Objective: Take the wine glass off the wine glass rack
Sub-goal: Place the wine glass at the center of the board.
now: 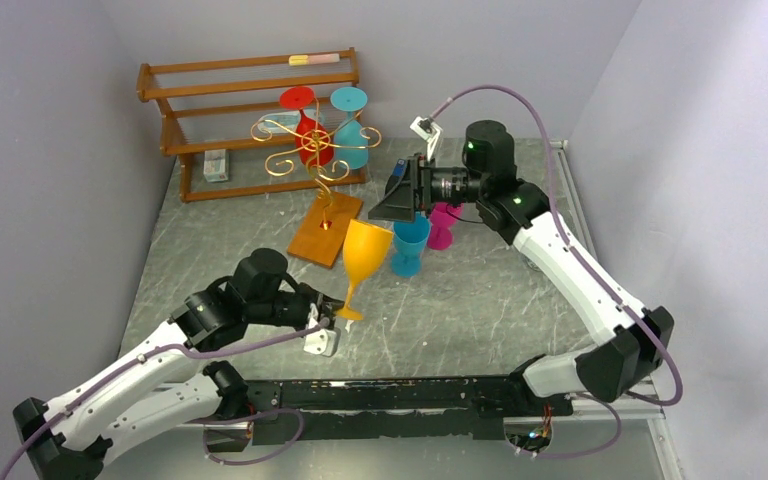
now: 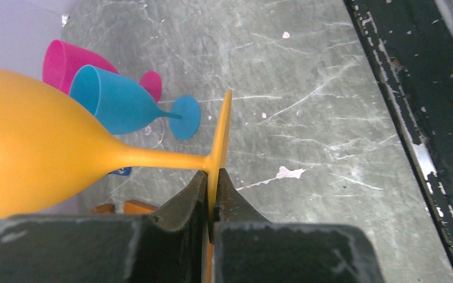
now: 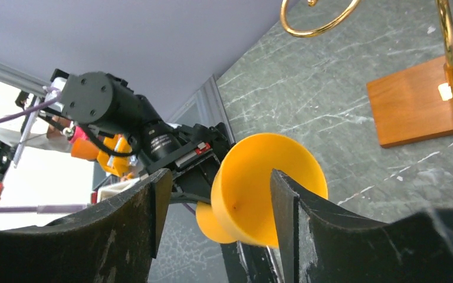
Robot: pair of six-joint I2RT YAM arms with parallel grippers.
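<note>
The gold wire wine glass rack (image 1: 312,150) stands on its orange-brown base (image 1: 325,228) at the back middle. A yellow wine glass (image 1: 364,255) is upright off the rack, just in front of the base. My left gripper (image 1: 343,314) is shut on the edge of its foot; the left wrist view shows the jaws (image 2: 213,190) pinching the thin foot disc (image 2: 223,135). My right gripper (image 1: 392,208) is open and empty, hovering behind the glass. In the right wrist view the yellow bowl (image 3: 259,183) lies beyond the gap between the fingers (image 3: 215,218), untouched.
A red glass (image 1: 305,125) and a teal glass (image 1: 350,125) hang foot-up behind the rack's arms. A blue glass (image 1: 410,245) and a pink glass (image 1: 443,225) stand right of the yellow one. A brown slatted shelf (image 1: 250,90) is against the back wall.
</note>
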